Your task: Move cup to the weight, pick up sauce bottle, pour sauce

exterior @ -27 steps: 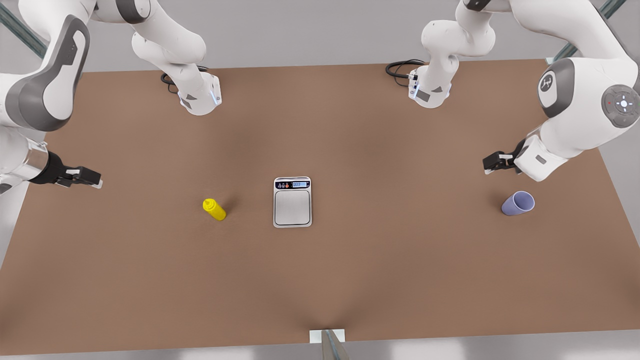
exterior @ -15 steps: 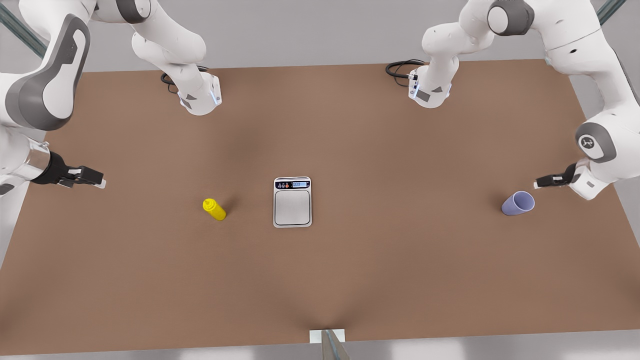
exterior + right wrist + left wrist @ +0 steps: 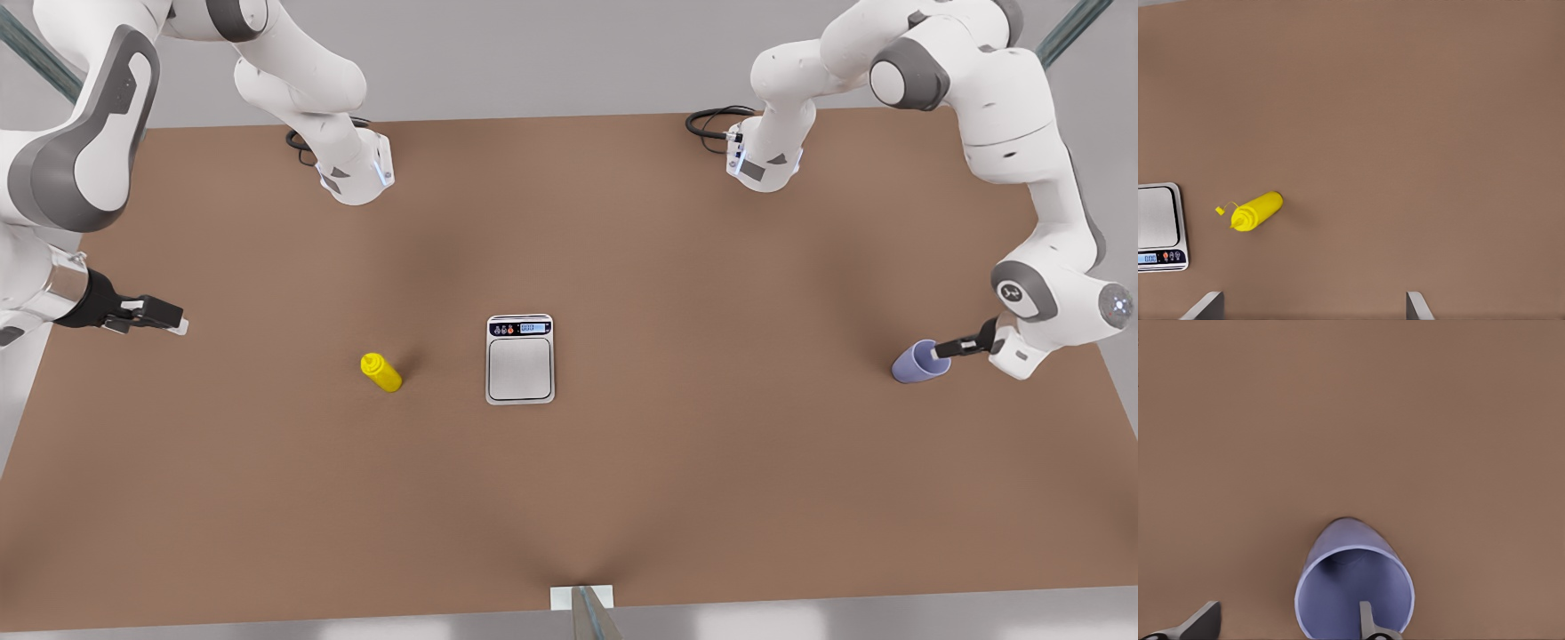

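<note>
The lavender cup stands on the brown table at the front view's right; its open mouth faces the left wrist camera. My left gripper is open at the cup's rim, one finger inside the mouth and the other finger outside the wall. In the table's middle lies the silver weight. To its left in the front view stands the yellow sauce bottle. My right gripper waits open, well off from the bottle at the front view's left.
Two arm bases with black cables stand at the table's back edge. A small white bracket sits at the middle of the front edge. The cup is well in from the table edge on the front view's right.
My left arm swung outward and down, bringing its gripper from above and beside the cup to its rim. The right gripper barely shifted. Cup, bottle and weight stayed put.
</note>
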